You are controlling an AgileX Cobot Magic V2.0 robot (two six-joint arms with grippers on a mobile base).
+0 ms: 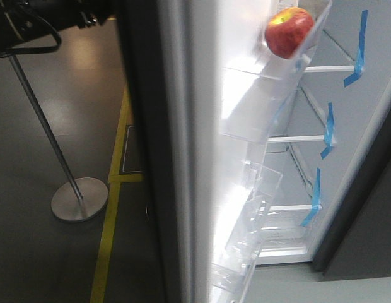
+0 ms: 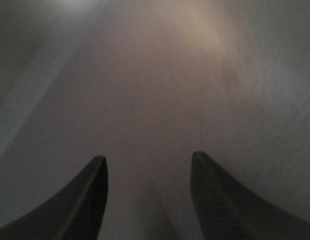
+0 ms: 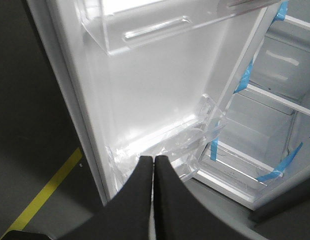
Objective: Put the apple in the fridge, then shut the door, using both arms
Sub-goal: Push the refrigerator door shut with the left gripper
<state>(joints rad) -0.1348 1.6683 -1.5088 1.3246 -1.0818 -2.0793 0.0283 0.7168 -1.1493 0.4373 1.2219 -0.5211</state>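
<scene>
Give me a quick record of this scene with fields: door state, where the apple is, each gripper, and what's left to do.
door: open, white inner liner showing
fridge: interior visible, shelves marked with blue tape strips
apple: appears to sit in the door's top clear bin
left gripper: open, empty, close to a plain grey surface
right gripper: shut, empty, pointed at the door's lower bins
remaining: door not yet closed

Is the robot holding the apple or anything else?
Nothing is held. The apple rests alone in a door bin. Left gripper is open and empty; right gripper is shut on nothing.
</scene>
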